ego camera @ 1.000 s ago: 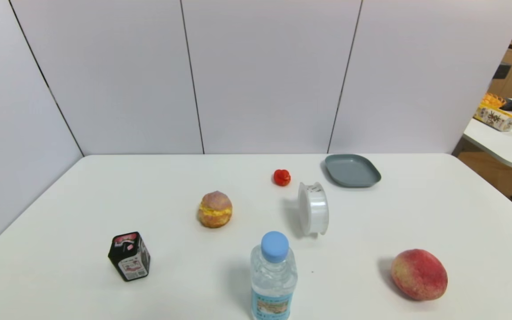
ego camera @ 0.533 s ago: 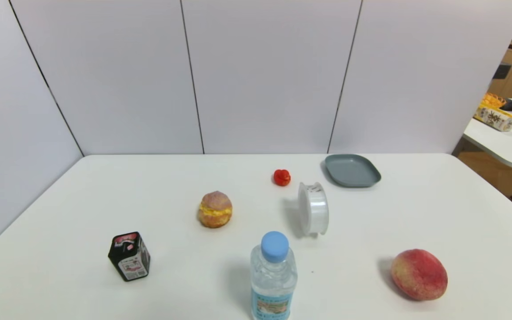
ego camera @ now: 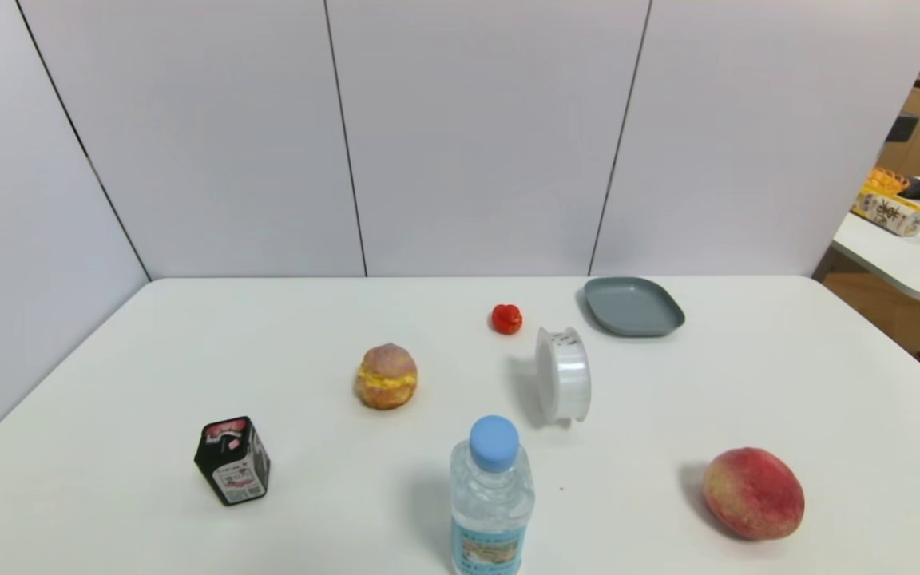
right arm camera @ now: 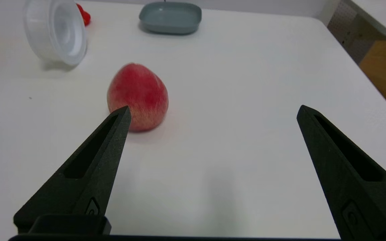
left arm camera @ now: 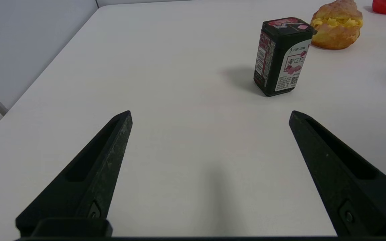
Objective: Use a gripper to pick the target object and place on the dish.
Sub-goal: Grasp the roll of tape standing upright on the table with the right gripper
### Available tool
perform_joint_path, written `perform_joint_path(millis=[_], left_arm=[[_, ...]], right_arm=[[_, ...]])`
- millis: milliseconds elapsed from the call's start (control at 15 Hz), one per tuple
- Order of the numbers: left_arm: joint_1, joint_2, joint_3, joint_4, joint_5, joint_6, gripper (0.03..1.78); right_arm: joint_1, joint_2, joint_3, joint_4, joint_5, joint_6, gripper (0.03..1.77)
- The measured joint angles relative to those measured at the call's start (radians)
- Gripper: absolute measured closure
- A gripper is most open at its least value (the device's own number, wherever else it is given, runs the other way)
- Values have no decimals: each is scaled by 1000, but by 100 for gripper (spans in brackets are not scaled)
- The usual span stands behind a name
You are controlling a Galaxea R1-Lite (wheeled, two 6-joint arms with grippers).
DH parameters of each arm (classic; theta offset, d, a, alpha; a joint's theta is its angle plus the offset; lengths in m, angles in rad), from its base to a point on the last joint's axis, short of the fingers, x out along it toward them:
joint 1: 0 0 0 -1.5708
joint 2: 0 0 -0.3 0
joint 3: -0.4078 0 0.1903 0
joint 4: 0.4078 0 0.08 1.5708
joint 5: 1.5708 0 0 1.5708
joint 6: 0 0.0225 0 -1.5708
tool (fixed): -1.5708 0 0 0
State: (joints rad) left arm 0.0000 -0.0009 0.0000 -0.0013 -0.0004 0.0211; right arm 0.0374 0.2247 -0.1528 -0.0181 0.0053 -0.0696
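Observation:
The translucent white spool [ego camera: 562, 374] stands on its edge near the table's middle, also seen in the right wrist view [right arm camera: 56, 30]. The grey-blue dish [ego camera: 633, 306] lies behind it to the right, bare inside [right arm camera: 170, 17]. Neither arm shows in the head view. My right gripper [right arm camera: 212, 112] hovers open over the near right of the table, nothing between its fingers, the peach just ahead of one tip. My left gripper [left arm camera: 209, 113] is open and empty over the near left of the table.
A peach [ego camera: 753, 493] lies near right. A blue-capped water bottle [ego camera: 492, 499] stands in front of the spool. A cream puff [ego camera: 386, 376], a small red object [ego camera: 506, 319] and a black box [ego camera: 232, 460] sit to the left. The table's right edge [right arm camera: 354, 63] is close.

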Motion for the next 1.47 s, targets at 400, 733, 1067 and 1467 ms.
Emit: perform_joint_path(millis=[400, 733, 1067, 1467], left_arm=[[0, 0, 0, 0, 0, 0, 12], [0, 0, 0, 0, 0, 0, 12], [0, 0, 0, 0, 0, 0, 12], [0, 0, 0, 0, 0, 0, 12]], right_arm=[[65, 281, -382, -2, 14, -14, 9], [72, 535, -687, 11, 39, -20, 9], [108, 742, -987, 152, 46, -76, 9], [304, 1013, -1389, 279, -83, -86, 9]])
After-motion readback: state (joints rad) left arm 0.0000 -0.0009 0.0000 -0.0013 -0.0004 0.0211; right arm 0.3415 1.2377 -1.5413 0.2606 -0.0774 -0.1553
